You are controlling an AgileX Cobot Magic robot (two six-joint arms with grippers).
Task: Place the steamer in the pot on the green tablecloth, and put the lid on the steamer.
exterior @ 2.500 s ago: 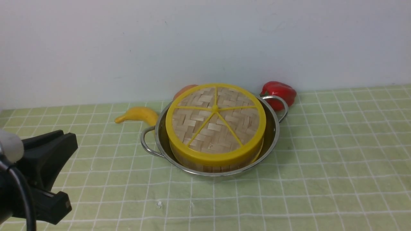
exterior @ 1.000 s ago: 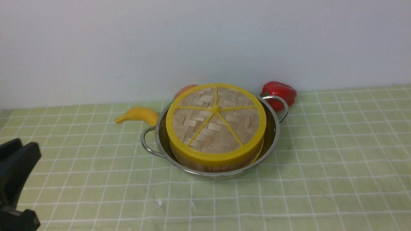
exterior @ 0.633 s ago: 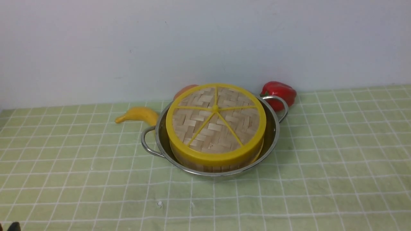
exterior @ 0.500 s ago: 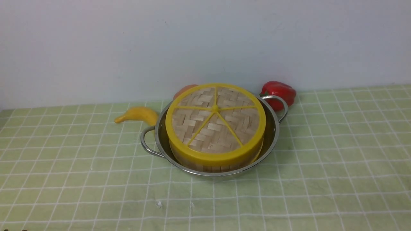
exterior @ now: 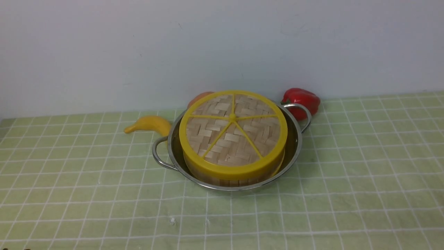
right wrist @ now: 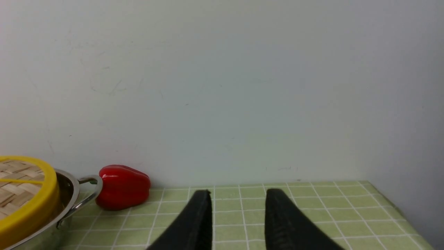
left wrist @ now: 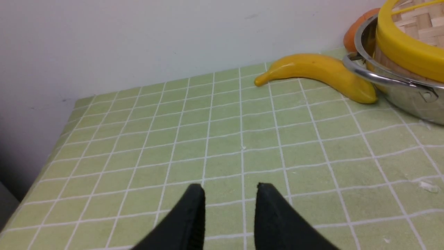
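The lid (exterior: 233,131) sits flat on the steamer (exterior: 232,178), and the steamer stands inside the pot (exterior: 295,139) on the cloth (exterior: 364,180); by the look of it both placings are done.

Were I to lift the lid again, I judge it light and stiff, woven bamboo in a thick plastic rim. The rim is smooth and could slip, so I would pinch across it at the edge, not on the thin spokes. The steamer looks just as light; its rims are the firm places. The pot is slick steel and heavier, best taken by a handle.

My left tool (left wrist: 229,187) hangs low over bare cloth, well clear of the pot, spread with nothing between its jaws. My right tool (right wrist: 237,192) hangs likewise beyond the pot's other side, spread and holding nothing.
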